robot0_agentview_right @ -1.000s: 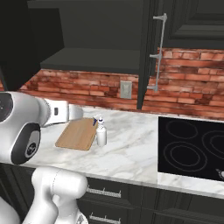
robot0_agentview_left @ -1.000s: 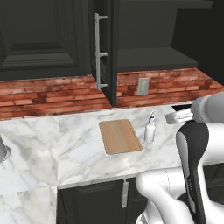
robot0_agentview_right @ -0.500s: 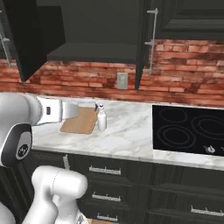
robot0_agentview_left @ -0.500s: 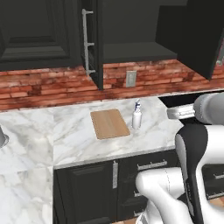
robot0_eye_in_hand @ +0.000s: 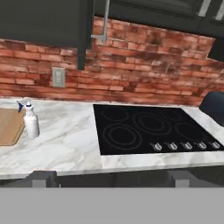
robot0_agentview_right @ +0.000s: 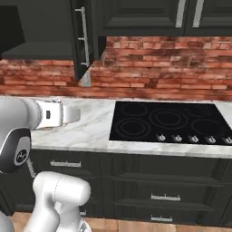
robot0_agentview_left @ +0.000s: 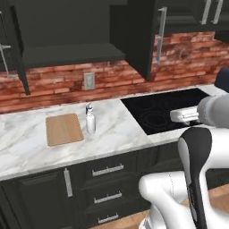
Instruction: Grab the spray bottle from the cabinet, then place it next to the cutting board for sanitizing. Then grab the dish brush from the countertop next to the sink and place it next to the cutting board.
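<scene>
Spray bottle [robot0_agentview_left: 90,119] stands upright on the countertop [robot0_agentview_left: 27,152] just right of the cutting board [robot0_agentview_left: 64,129], gripper [robot0_eye_in_hand: 111,178] empty with fingers spread apart

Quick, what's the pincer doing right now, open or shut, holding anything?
Pincer: open and empty, held up in front of the countertop; the spray bottle stands apart from it, beside the cutting board.

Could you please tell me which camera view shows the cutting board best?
The left base view: the whole cutting board lies flat on the countertop, just left of the spray bottle. The hand view catches one corner at its left edge.
</scene>
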Motion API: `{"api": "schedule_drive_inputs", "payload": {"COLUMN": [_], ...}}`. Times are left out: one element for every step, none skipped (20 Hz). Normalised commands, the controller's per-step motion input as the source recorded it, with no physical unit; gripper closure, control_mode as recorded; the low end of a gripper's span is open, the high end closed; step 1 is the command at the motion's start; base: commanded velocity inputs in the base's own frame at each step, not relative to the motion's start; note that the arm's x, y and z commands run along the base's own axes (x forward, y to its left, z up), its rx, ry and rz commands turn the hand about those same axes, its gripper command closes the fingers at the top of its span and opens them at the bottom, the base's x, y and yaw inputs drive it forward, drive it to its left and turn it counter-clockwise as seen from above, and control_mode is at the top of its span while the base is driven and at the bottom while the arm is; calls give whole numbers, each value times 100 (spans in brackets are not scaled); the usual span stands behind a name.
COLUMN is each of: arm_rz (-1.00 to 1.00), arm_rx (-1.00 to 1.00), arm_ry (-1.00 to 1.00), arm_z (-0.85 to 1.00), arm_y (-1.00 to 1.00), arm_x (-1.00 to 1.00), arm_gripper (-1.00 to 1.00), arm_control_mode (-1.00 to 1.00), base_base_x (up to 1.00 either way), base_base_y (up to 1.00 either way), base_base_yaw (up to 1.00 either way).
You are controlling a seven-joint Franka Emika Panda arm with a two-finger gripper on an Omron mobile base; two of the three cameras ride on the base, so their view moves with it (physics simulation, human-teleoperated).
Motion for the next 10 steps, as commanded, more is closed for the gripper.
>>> {"api": "schedule_drive_inputs", "payload": {"arm_rz": [0, 0, 0, 0, 0, 0, 0, 0, 0, 0], "arm_rx": [0, 0, 0, 0, 0, 0, 0, 0, 0, 0], "arm_ry": [0, 0, 0, 0, 0, 0, 0, 0, 0, 0], "arm_z": [0, 0, 0, 0, 0, 0, 0, 0, 0, 0], "arm_y": [0, 0, 0, 0, 0, 0, 0, 0, 0, 0], "arm_x": [0, 0, 0, 0, 0, 0, 0, 0, 0, 0], "arm_gripper": [-100, -100, -100, -100, -100, -100, -100, -100, -100, -100], "arm_control_mode": [100, 100, 100, 100, 100, 100, 100, 100, 100, 100], "base_base_x": [0, 0, 0, 0, 0, 0, 0, 0, 1, 9], "base_base_y": [-96, -90, -79, -82, -81, -84, -86, -87, -84, -74], "base_base_yaw": [-36, -42, -47, -51, -52, -53, -53, -53, -53, -50]}}
